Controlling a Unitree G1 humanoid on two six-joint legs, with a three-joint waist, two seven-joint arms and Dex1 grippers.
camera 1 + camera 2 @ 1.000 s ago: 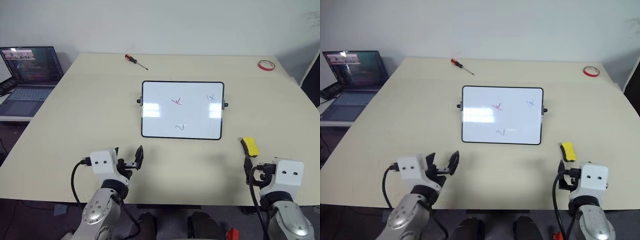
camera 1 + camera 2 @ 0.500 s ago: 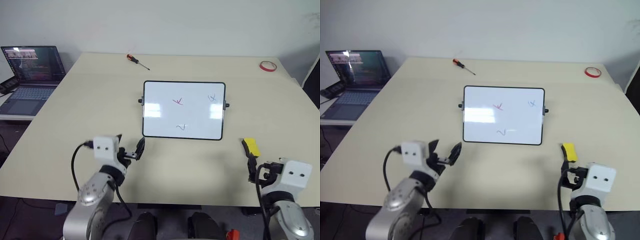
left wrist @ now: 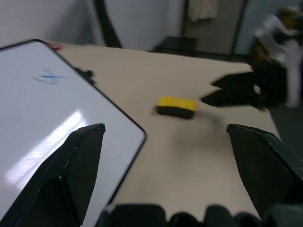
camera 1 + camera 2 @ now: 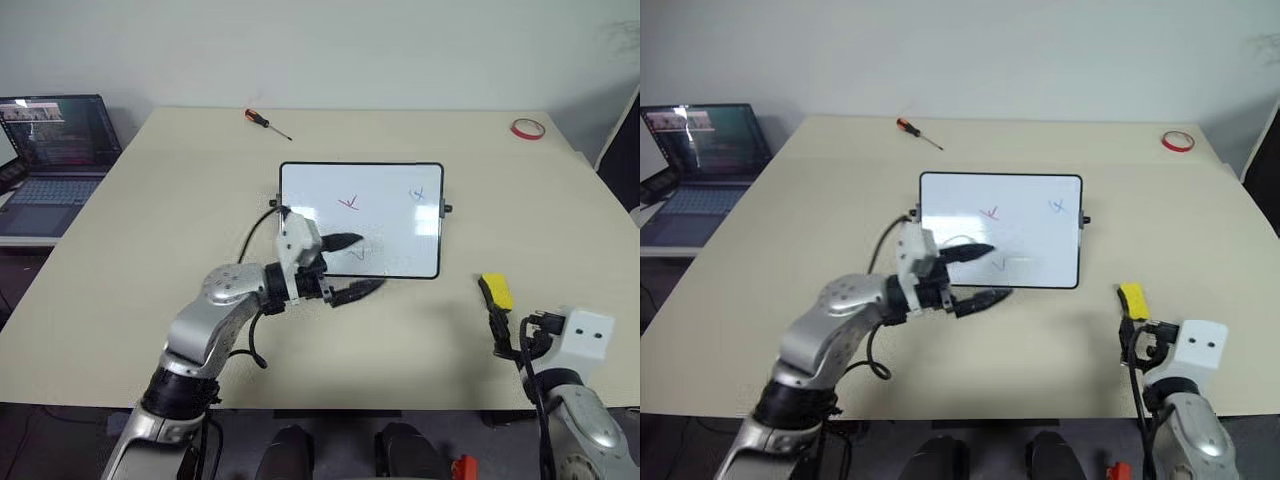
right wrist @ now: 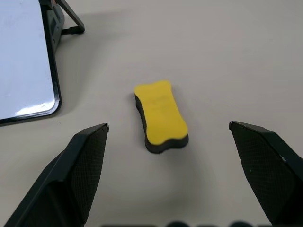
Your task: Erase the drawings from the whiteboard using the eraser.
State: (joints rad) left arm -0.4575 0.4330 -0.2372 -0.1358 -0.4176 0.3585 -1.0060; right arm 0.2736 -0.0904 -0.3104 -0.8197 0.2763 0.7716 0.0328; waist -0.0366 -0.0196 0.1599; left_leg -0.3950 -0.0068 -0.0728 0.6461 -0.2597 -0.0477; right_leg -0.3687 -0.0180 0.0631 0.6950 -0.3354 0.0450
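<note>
The shiny white whiteboard (image 4: 361, 219) has a thin black frame. The soft yellow eraser (image 4: 497, 291) lies right of it, alone. Right gripper (image 5: 177, 179) and left gripper (image 4: 350, 267) both stand wide apart, empty. Screwdriver (image 4: 268, 122) and red tape ring (image 4: 528, 128) lie behind the whiteboard

Beige worktop (image 4: 150, 220). Red-handled screwdriver (image 4: 268, 122) near its far edge. Red tape ring (image 4: 527, 128) at its far right corner. Open laptop (image 4: 50, 150), screen lit, beside its left side.
</note>
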